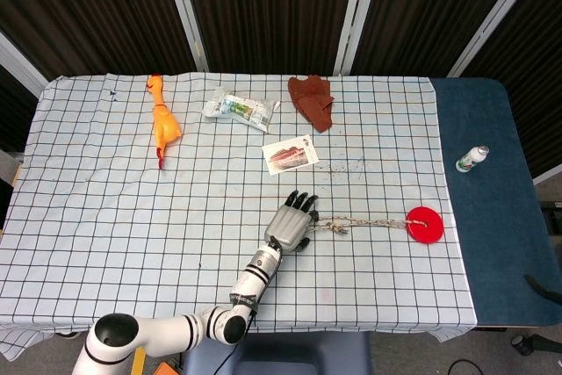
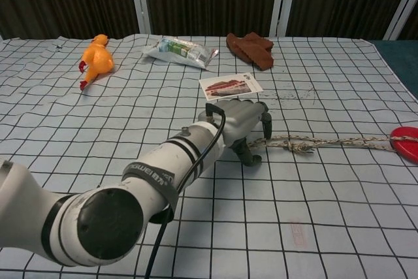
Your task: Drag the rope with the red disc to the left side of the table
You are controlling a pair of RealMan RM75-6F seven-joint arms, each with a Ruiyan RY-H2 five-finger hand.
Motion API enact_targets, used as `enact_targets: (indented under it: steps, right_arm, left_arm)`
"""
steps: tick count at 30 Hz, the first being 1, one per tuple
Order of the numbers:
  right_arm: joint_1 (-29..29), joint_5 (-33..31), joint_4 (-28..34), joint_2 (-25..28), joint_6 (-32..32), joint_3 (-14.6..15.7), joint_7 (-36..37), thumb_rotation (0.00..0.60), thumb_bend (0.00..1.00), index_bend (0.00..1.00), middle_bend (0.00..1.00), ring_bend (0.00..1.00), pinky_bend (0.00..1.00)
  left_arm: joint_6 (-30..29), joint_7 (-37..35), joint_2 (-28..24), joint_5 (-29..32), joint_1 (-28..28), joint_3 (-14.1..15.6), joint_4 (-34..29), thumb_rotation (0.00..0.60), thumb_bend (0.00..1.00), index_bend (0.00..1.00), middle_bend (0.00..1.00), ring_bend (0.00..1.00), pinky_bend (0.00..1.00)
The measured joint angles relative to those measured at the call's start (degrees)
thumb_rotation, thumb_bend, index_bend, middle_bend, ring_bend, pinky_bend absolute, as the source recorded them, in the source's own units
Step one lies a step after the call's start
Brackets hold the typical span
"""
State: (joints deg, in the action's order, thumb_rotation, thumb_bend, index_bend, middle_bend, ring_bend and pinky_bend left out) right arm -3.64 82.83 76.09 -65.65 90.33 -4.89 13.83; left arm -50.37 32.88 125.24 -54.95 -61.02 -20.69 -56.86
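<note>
A: Where's the rope (image 1: pixel 364 224) rn?

B: Right-centre of the tabletop (image 1: pixel 105 217), lying roughly straight. Red disc (image 1: pixel 425 224) at its right end, near the edge of the checked cloth (image 1: pixel 88 173). Left end w/ a knot sits at the left hand (image 1: pixel 292 221).

A: Hand got it?

B: Can't tell for sure. In chest view the fingers (image 2: pixel 249 151) curl down over the rope's end, tips at the cloth, but whether they actually pinch it is hidden. Right hand just shows at the right edge of the head view.

A: How'll it handle?

B: My guess: thin twisted cord, soft & limp, so pull only, no pushing. Disc looks flat, light, prob slides easy on cloth. Cloth is wrinkly tho, could bunch or snag. Cord's thin, may slip thru the fingers; the knot near the end is the best spot to grab, gives a stop.

A: Containers?

B: None really open. A sealed plastic packet (image 1: pixel 240 108) at the back, printed stuff inside, can't read it. Small white bottle (image 1: pixel 471 159) w/ green cap on the blue strip far right, contents unseen.

A: Other clutter?

B: Rubber chicken (image 1: pixel 162 123) back left, brown cloth piece (image 1: pixel 313 100) back centre, a card (image 1: pixel 290 154) just above the hand. Drag path to the left looks free of them.
</note>
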Motion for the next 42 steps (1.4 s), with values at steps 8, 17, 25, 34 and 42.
enact_targets:
  steps: [8,17,25,34,42]
  right_arm:
    - [-0.50,-0.42,0.32,0.10,0.11,-0.04,-0.36,0.600,0.25,0.00,0.00,0.00,0.00]
    - [-0.26,-0.63,0.88,0.35,-0.42,-0.36,-1.07,0.600,0.25,0.00,0.00,0.00,0.00]
    - [0.36,-0.73,1.60,0.53,-1.31,-0.62,-2.08,0.600,0.25,0.00,0.00,0.00,0.00]
    - [1.32,0.13,2.60,-0.20,-2.00,-0.46,-4.17,0.600,0.25,0.00,0.00,0.00,0.00]
    - [2.18,1.29,4.73,-0.45,-2.06,-0.29,-6.80,0.600,0.25,0.00,0.00,0.00,0.00]
  left_arm:
    - [0.06,-1.82,1.14,-1.05,-0.56,-0.27,3.20,0.600,0.46,0.48,0.13,0.00,0.06]
    - [0.01,-2.84,2.00,-2.29,-0.38,0.42,5.77,0.600,0.56,0.59,0.16,0.00,0.07]
    - [-2.69,-2.93,1.33,-3.59,1.29,1.06,5.39,0.600,0.74,0.83,0.25,0.02,0.10]
    - [-10.28,-0.63,-8.46,-5.45,9.61,5.18,-7.54,0.600,0.78,0.87,0.26,0.03,0.11]
    - [-20.67,-0.50,-25.68,-8.40,21.70,11.33,-22.41,0.600,0.79,0.88,0.27,0.03,0.11]
